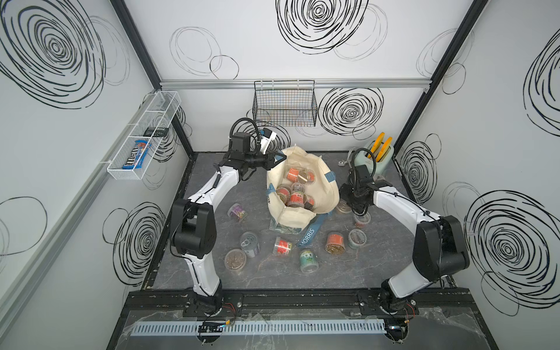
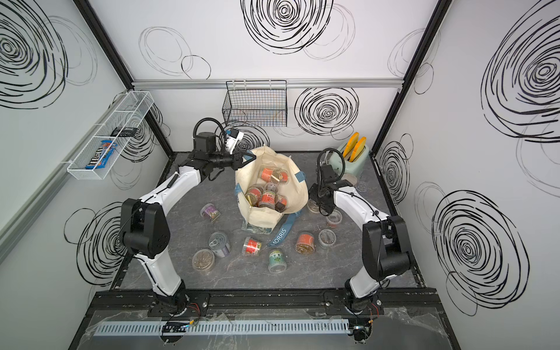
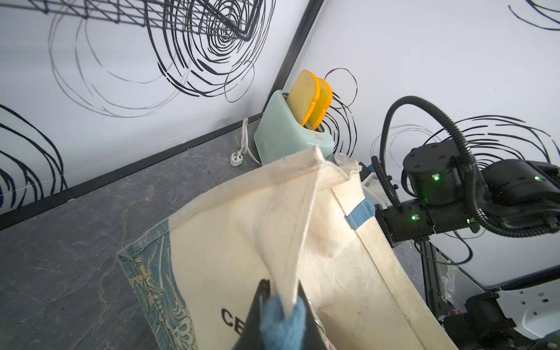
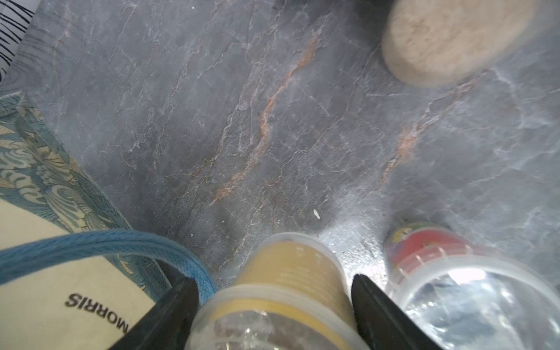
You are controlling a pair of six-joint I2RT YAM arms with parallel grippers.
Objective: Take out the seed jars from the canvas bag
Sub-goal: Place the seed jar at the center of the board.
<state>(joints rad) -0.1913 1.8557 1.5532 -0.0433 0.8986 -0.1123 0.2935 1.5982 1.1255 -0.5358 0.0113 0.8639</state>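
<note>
While the left gripper (image 1: 281, 157) is clamped on the bag (image 1: 328, 194) rim at 11 o'clock, the right gripper (image 4: 273, 279) straddles a jar (image 4: 285, 263) at 4 o'clock, grip unclear.

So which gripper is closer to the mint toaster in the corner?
Right. The right gripper is low beside the canvas bag, on the same side as the toaster; the left gripper pinches the bag's rim on the side away from it.
</note>
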